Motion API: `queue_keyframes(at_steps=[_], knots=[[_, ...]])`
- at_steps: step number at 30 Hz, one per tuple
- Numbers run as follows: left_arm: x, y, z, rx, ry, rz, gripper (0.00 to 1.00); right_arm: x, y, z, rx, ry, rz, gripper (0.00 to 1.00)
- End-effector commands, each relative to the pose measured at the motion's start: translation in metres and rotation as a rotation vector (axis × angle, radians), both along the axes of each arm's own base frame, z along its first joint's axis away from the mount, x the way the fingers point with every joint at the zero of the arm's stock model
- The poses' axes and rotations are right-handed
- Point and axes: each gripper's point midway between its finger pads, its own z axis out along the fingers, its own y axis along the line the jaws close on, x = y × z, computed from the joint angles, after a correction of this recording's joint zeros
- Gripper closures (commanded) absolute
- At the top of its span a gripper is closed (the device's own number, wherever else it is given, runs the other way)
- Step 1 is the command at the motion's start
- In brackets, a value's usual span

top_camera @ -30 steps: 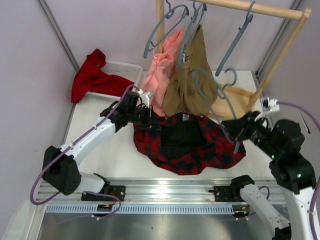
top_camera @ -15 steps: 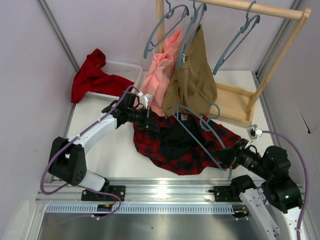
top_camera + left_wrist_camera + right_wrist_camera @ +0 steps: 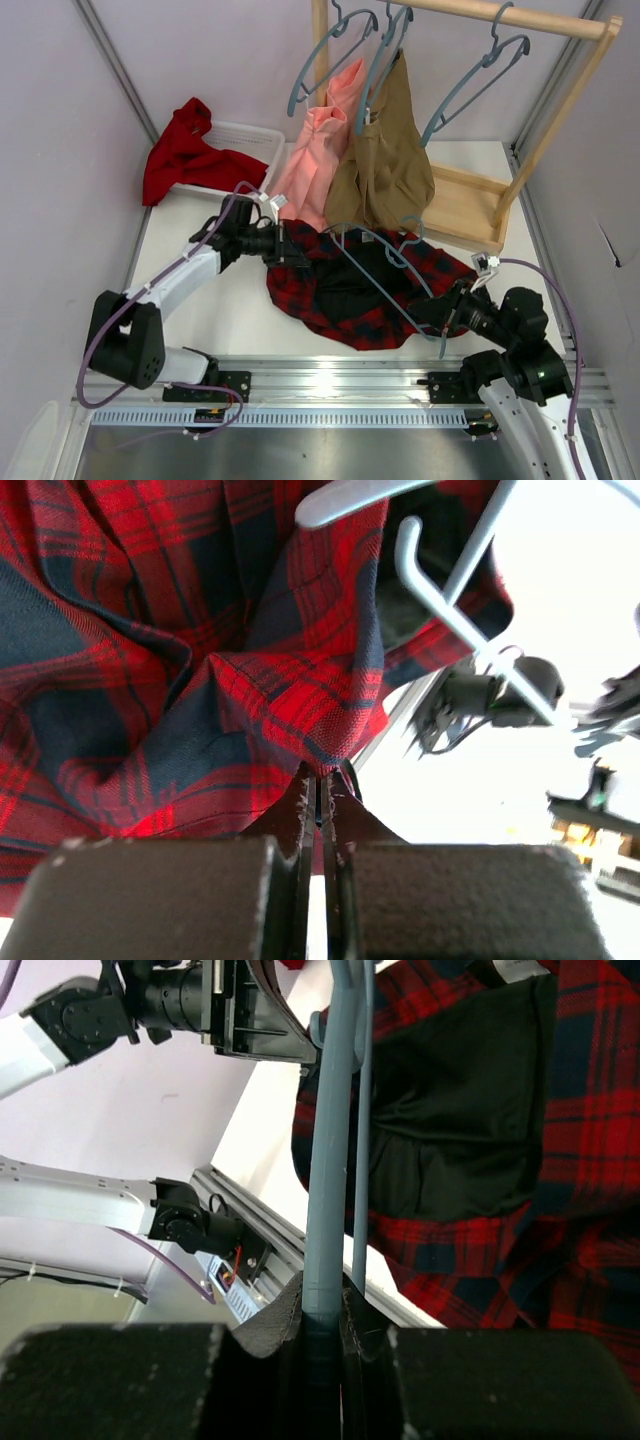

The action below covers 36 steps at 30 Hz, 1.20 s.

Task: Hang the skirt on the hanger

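1. Your left gripper is pressed together on a small fold at the edge of the skirt. The skirt lies heaped on the desk between the two arms, with its dark lining showing in the middle. The pinch looks thin (only a tip of plaid sits between the fingers), so a sharp pull could slip it free.
2. Your right gripper is clamped on one end of the hanger, which reaches out low over the skirt. Held that far from its middle, the hanger can twist in the grip once cloth drags on it.
3. From these views you cannot tell whether the hanger's far shoulder is inside the skirt or only lying above it. If the waist is not opened up, pushing on will likely shove the heap across the desk rather than thread it.
4. The hook sits near the hem of the tan garment hanging on the wooden rack. If you lift or swing toward the rack without watching it, it may snag that cloth.
5. If both arms pull apart at once, the weaker hold gives first, and that is probably the left pinch.
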Motion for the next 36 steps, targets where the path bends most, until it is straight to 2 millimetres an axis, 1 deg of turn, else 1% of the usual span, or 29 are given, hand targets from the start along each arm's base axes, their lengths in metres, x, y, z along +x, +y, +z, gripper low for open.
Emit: queue_keyframes(at_steps=[1,2,3,4,5,6,8,11,12,13,14,15,16,17,18,19,20,21,22,28,31,36], knots=[[0.004,0.001,0.021,-0.099,-0.013,0.072,1.00,-0.001,0.011,0.015,0.079,-0.078,0.067,1.00],[0.005,-0.001,0.022,-0.129,-0.022,0.081,1.00,-0.002,0.012,0.018,0.095,-0.088,0.071,1.00],[0.003,-0.004,0.030,-0.171,0.020,0.112,1.00,-0.003,0.012,0.025,0.110,-0.131,0.078,1.00],[0.000,-0.004,0.028,-0.196,0.049,0.131,1.00,-0.004,0.013,0.028,0.116,-0.148,0.080,1.00],[0.002,-0.008,0.038,-0.259,0.062,0.151,1.00,-0.004,0.014,0.026,0.116,-0.153,0.089,1.00],[0.002,-0.009,0.043,-0.284,0.067,0.158,1.00,-0.004,0.015,0.028,0.119,-0.170,0.097,1.00],[0.005,-0.009,0.047,-0.302,0.077,0.189,1.00,-0.002,0.016,0.025,0.121,-0.177,0.103,1.00],[0.007,-0.006,0.052,-0.309,0.119,0.255,1.00,0.000,0.020,0.032,0.147,-0.217,0.116,1.00],[0.010,-0.005,0.057,-0.323,0.115,0.275,1.00,-0.002,0.024,0.034,0.155,-0.227,0.133,1.00],[0.010,-0.002,0.059,-0.340,0.122,0.295,1.00,-0.001,0.025,0.033,0.149,-0.228,0.136,1.00],[0.011,-0.001,0.063,-0.362,0.149,0.318,1.00,0.005,0.025,0.029,0.134,-0.219,0.116,1.00],[0.015,0.001,0.065,-0.369,0.142,0.344,1.00,0.001,0.030,0.025,0.121,-0.210,0.139,1.00],[0.019,0.007,0.067,-0.370,0.139,0.373,1.00,0.003,0.031,0.022,0.096,-0.221,0.141,1.00],[0.021,0.011,0.070,-0.368,0.126,0.393,1.00,0.009,0.031,0.018,0.074,-0.214,0.115,1.00],[0.025,0.015,0.072,-0.364,0.116,0.419,1.00,0.002,0.036,0.016,0.060,-0.211,0.149,1.00],[0.028,0.021,0.073,-0.363,0.118,0.440,1.00,0.003,0.037,0.013,0.034,-0.228,0.151,1.00],[0.029,0.023,0.074,-0.366,0.120,0.447,1.00,0.009,0.035,0.012,0.011,-0.231,0.113,1.00],[0.031,0.027,0.075,-0.369,0.118,0.461,1.00,0.010,0.036,0.010,-0.003,-0.237,0.112,1.00],[0.030,0.029,0.073,-0.365,0.124,0.467,1.00,0.007,0.038,0.011,-0.008,-0.247,0.126,1.00],[0.029,0.037,0.071,-0.358,0.117,0.470,1.00,0.018,0.044,0.007,-0.051,-0.271,0.120,1.00],[0.030,0.044,0.066,-0.360,0.125,0.486,1.00,0.020,0.043,0.011,-0.066,-0.292,0.116,1.00],[0.033,0.049,0.073,-0.380,0.110,0.490,1.00,0.021,0.043,0.004,-0.081,-0.277,0.116,1.00]])
